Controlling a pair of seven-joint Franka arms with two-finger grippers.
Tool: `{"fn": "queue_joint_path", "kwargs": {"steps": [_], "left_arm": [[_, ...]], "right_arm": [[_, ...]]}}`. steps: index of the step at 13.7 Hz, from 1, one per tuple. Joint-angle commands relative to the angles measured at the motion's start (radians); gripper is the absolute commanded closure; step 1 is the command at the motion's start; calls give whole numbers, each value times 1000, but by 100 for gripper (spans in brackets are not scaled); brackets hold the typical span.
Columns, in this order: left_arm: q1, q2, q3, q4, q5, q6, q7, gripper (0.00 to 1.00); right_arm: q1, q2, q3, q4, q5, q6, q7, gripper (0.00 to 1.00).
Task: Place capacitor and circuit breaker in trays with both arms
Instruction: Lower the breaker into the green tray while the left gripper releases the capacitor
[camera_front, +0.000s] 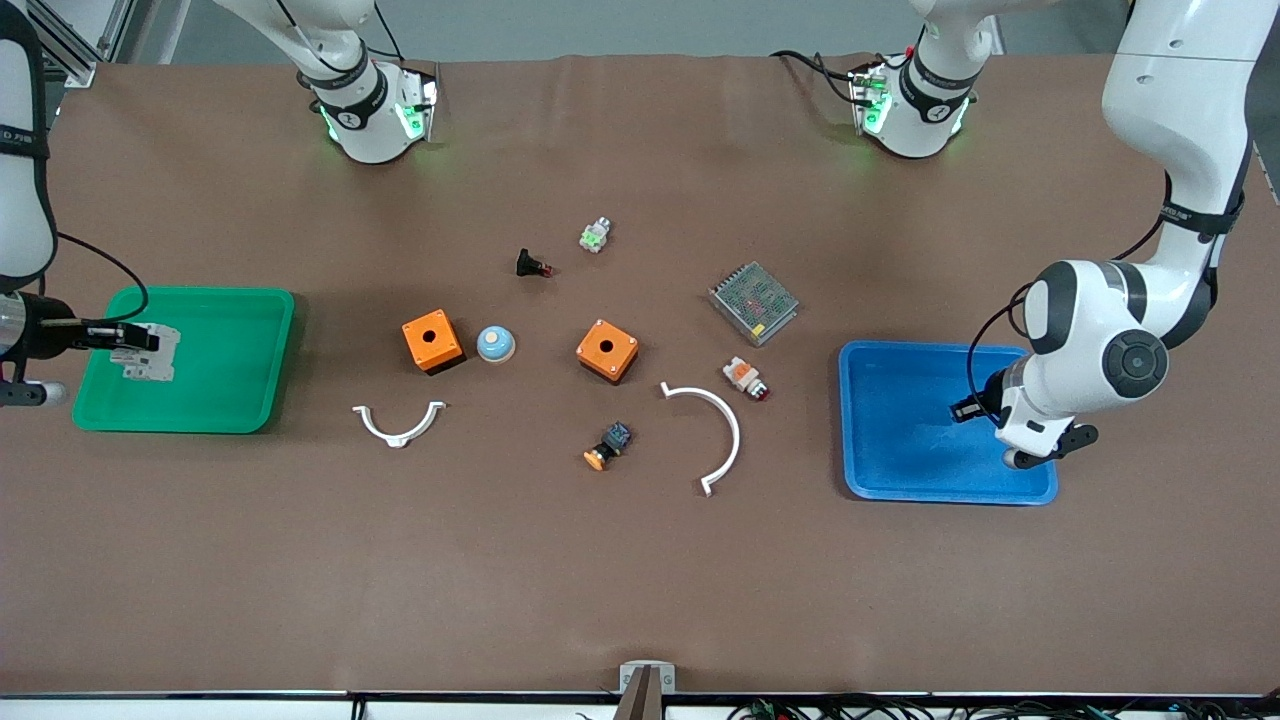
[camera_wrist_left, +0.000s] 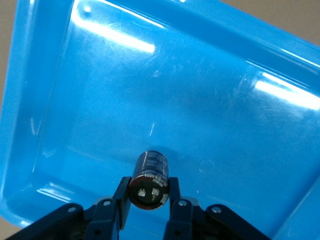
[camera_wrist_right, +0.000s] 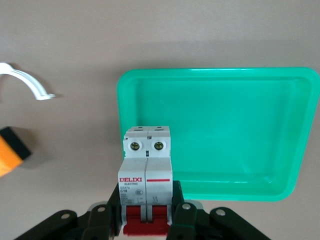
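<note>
The capacitor (camera_wrist_left: 149, 179), a small black cylinder with a silvery terminal end, sits clamped between the fingers of the left gripper (camera_wrist_left: 148, 200), which hangs over the blue tray (camera_front: 905, 470) at the left arm's end of the table. The jaws stand narrow, closed on the can's round body near its terminal end. It looks light and rigid, but its smooth curved wall could roll or slip in flat pads, so a grip square across the middle of the body seems safest, and a low release should stop it rolling across the tray's glossy floor.

The circuit breaker (camera_wrist_right: 146, 170), a white-grey two-pole block with red levers, is held by the right gripper (camera_wrist_right: 146, 212) over the green tray (camera_front: 250, 400) at the right arm's end of the table. The fingers pinch its flat sides at the lever end, leaving the screw-terminal end sticking out. It is probably heavier than the capacitor, stiff and blocky; the flat sides give a sure hold, though gripping one end lets the free end sag.

Between the trays lie two orange boxes (camera_front: 432, 340), a blue-domed button (camera_front: 495, 344), a black push-button (camera_front: 530, 264), two white curved brackets (camera_front: 398, 424), a metal mesh power supply (camera_front: 753, 301), and a white-orange button (camera_front: 745, 377).
</note>
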Motion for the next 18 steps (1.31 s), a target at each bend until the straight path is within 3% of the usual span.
{"fn": "queue_joint_path", "kwargs": {"steps": [1, 2, 3, 4, 5, 9, 11, 15, 18], "left_arm": [[13, 10, -12, 0, 14, 25, 39, 73], [14, 12, -11, 5, 14, 25, 44, 67], [16, 12, -12, 9, 14, 25, 43, 47], [16, 12, -12, 9, 13, 25, 43, 14], [16, 6, -12, 11, 14, 23, 46, 0], [13, -100, -12, 75, 14, -44, 123, 0], [14, -149, -14, 176, 14, -148, 188, 0], [8, -195, -18, 466, 19, -500, 249, 0], [7, -288, -20, 513, 19, -609, 280, 0]], "right_arm": [[-61, -17, 23, -110, -28, 129, -73, 79], [-74, -14, 22, -140, -29, 169, -111, 79], [-85, -2, 20, -159, -31, 186, -133, 79], [-97, 6, 18, -167, -32, 208, -134, 79], [-101, 26, 18, -170, -41, 242, -137, 79], [-119, 76, 9, -216, -65, 396, -191, 78], [-131, 79, 9, -260, -65, 469, -193, 78], [-157, 98, 9, -309, -61, 542, -187, 78], [-159, 102, 9, -340, -51, 569, -179, 78]]}}
